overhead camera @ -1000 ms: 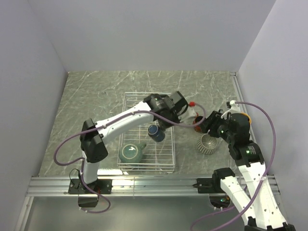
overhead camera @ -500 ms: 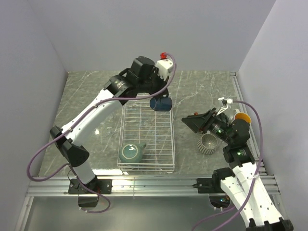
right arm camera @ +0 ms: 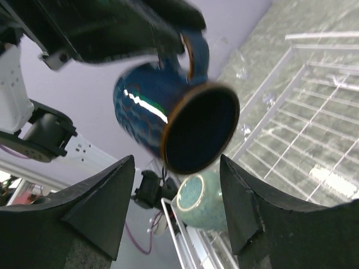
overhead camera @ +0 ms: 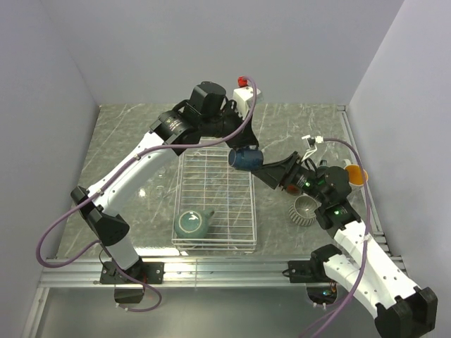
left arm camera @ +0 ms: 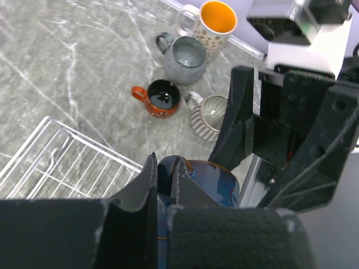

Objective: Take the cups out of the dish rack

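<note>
Dark-blue glaze catches the light on the small dark-blue cup (overhead camera: 244, 158), which hangs in the air over the rack's far corner on the side toward the table's right edge, well above the wires. The left gripper (left arm camera: 164, 168) has its fingers pressed together on the cup at the handle side; whether they pinch the wall or the handle itself cannot be told. The cup lies on its side, its long axis roughly level, with the open mouth turned toward the table's right edge, straight at the right gripper (overhead camera: 271, 172). That gripper is spread wide, one finger to either side of the mouth in its own wrist view, near but apart from the cup. A handover looks to be the step in hand, and the right arm is plainly the nearer one to receive. It would need to advance along the cup's axis before it pinches. One grey-teal mug (overhead camera: 192, 223) sits in the dish rack (overhead camera: 215, 246) toward the table's near edge, so the unloading appears unfinished.
</note>
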`<state>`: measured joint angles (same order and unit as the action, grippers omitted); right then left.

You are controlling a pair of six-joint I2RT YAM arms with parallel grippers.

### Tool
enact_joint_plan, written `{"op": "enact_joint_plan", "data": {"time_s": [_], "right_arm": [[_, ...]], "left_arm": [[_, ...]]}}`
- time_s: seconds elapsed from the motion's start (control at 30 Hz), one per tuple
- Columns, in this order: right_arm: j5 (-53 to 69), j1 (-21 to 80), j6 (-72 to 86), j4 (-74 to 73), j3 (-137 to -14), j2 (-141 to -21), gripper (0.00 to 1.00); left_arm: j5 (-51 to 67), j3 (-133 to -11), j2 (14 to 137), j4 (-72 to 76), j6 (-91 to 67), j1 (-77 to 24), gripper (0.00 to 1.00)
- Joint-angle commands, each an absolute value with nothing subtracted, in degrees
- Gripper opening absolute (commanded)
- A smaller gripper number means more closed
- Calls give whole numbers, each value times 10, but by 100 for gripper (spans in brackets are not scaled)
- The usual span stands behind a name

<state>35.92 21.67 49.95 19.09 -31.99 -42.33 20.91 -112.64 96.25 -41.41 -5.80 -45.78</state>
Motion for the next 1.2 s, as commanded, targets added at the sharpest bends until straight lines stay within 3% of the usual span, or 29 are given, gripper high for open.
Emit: {"op": "enact_joint_plan", "data": {"time_s": [0.0,0.17,0.23,0.5,0.67,0.77,0.8,0.9,1.0,1.17], "right_arm": [[339,221,479,229,-358,-425,67],[345,223,489,264,-358,-441,61],[353,229,507,296,-354,-451,54],[345,240,513,308,-361,-454,3],[254,239,456,166,-382,-423,0],[177,239,409,50,-412,-410,0],[158,239,388,26,-427,-406,0],[65,239,337,-100,-475,-405,0],[-18,240,289,-232,-532,-422,0],[-140,236,251,-433,-595,-458,0]], "left_arm": [[254,-1149,947,-389,-69,-458,0],[275,-1141,947,-387,-70,-458,0],[279,-1143,947,-384,-73,-459,0],[303,-1119,948,-363,-79,-460,0],[292,-1093,945,-351,-76,-460,1],[272,-1086,947,-347,-74,-460,18],[265,-1087,948,-347,-74,-459,42],[230,-1099,954,-359,-67,-460,72],[178,-1107,956,-377,-51,-460,88],[116,-1096,955,-415,-7,-461,95]]}}
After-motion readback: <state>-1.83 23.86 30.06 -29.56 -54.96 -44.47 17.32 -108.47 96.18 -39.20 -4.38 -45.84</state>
